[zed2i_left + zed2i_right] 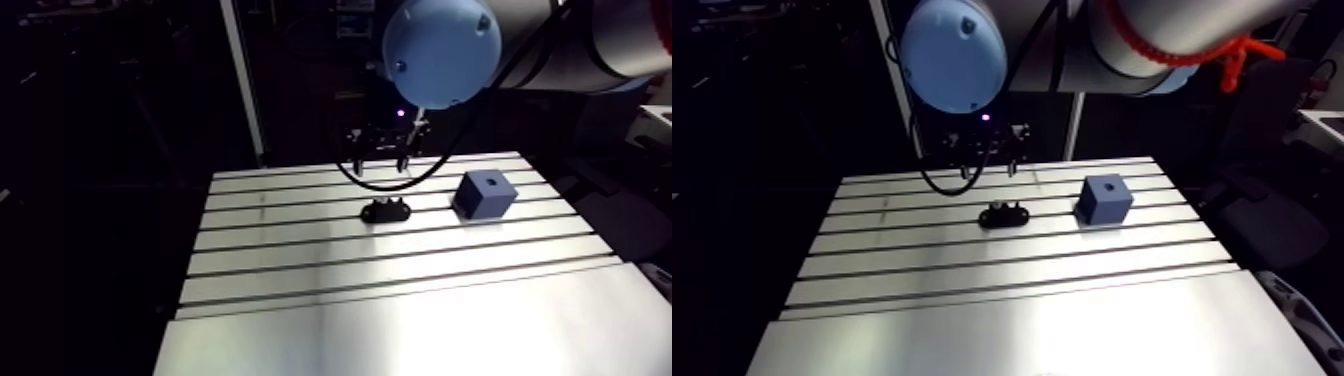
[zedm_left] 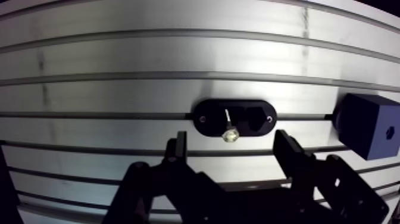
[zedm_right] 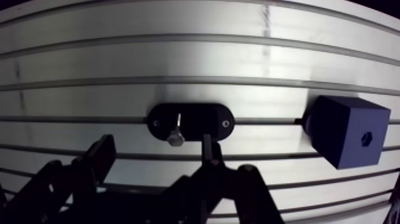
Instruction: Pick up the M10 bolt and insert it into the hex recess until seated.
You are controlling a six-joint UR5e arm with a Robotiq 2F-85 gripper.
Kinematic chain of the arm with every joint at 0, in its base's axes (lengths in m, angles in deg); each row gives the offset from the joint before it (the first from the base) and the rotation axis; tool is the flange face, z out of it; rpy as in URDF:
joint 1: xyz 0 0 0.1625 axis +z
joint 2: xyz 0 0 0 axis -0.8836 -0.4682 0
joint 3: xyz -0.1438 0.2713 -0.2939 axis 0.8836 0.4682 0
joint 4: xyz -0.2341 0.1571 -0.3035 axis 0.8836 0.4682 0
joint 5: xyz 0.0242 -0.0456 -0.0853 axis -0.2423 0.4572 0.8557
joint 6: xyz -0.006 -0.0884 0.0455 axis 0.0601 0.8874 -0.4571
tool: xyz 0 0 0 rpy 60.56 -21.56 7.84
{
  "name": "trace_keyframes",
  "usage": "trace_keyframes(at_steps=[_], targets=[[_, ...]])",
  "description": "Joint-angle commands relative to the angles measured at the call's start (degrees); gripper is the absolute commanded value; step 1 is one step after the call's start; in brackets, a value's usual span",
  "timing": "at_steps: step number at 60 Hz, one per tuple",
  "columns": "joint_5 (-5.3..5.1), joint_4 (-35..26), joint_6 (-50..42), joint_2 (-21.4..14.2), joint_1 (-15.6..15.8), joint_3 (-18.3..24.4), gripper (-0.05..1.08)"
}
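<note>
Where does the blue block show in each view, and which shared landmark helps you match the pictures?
Arm view: the blue block stands on the table, right of the black oval holder and apart from it.
Wrist view: the blue block sits beside the gripper, beyond the holder end farther from the bolt.
Shared landmark: the black oval holder.

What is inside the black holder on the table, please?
A bolt stands in the holder, head up, beside a dark hex piece. Its lower end is hidden inside.
</note>
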Motion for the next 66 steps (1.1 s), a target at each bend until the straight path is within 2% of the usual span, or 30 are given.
trace_keyframes(at_steps=[1,5,16,66], targets=[[0.03,1.1,0.0,0.6,0.0,-0.5,0.23],[-0.05,1.2,0.0,0.6,0.0,-0.9,0.30],[-0.05,1.3,0.0,0.8,-0.4,-1.6,0.35],[0.13,3.9,0.2,0.9,-0.7,-3.4,0.38]])
